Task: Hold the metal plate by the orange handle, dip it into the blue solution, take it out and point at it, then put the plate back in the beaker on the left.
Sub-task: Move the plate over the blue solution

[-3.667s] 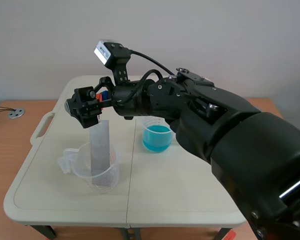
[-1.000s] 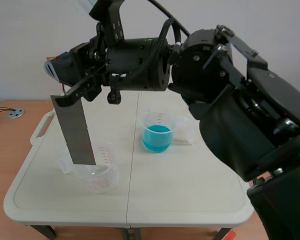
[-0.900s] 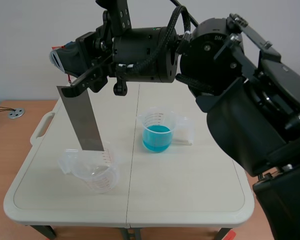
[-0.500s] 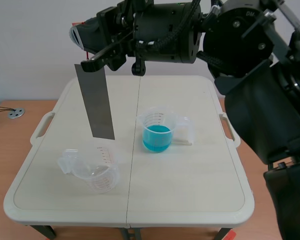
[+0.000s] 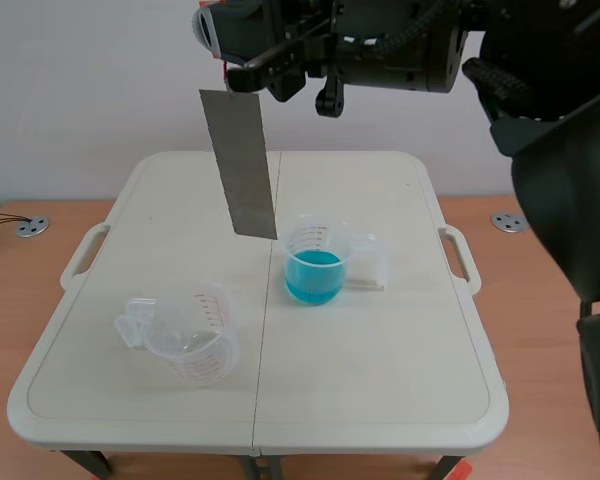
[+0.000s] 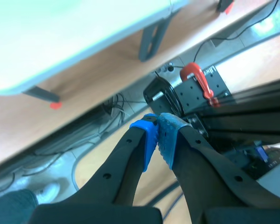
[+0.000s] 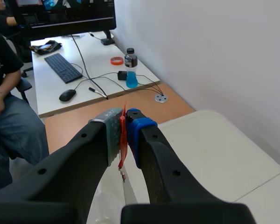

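Hanging tilted at frame centre from right pincer [image 5: 242, 82] clamped on handle [image 7: 122, 149], plate [image 5: 240, 165] is risking clipping blue beaker [image 5: 316, 240] rim on descent, spilling it.

The plate [image 5: 240, 165] is dull grey metal, matt and smooth. The empty beaker [image 5: 185, 345] and filled beaker [image 5: 315, 262] are clear glossy plastic. The table [image 5: 380, 350] is smooth cream plastic, low sheen.
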Motion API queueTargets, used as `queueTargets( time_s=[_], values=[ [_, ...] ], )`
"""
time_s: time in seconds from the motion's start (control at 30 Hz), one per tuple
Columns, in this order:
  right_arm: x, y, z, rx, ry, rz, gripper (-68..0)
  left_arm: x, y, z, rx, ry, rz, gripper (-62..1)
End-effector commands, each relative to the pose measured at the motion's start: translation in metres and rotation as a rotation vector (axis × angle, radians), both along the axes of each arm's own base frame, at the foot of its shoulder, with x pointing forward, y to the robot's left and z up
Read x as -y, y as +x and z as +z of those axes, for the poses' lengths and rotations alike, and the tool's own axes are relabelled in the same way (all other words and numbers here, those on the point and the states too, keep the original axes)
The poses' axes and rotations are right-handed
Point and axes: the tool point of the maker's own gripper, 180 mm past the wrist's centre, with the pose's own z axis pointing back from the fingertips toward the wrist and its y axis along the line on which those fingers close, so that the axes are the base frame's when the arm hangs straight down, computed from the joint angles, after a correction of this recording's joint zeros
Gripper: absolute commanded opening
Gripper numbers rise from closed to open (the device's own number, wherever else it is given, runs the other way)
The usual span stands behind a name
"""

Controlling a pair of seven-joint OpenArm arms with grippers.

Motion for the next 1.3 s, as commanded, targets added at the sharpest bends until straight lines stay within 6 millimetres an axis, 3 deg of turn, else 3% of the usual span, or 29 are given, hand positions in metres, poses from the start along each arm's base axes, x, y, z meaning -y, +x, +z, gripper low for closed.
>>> queueTargets(
  time_s=[0.0,0.4,0.83,1.03,1.27],
  values=[
    [0.005,-0.001,0.021,0.065,0.019,0.022,-66.0,0.007,0.011,0.009,0.043,-0.024,-0.005,-59.0],
    [0.029,0.005,0.033,0.097,-0.001,0.017,-66.0,0.030,0.067,0.034,0.219,-0.073,-0.141,-59.0],
    [0.055,0.013,0.038,0.138,-0.023,-0.010,-66.0,0.079,0.107,0.063,0.364,-0.157,-0.289,-59.0],
    [0.052,0.018,0.039,0.143,-0.022,0.007,-66.0,0.102,0.123,0.074,0.417,-0.183,-0.340,-59.0],
    [0.043,0.029,0.035,0.123,-0.012,0.032,-66.0,0.113,0.154,0.071,0.444,-0.175,-0.311,-59.0]
  ],
)
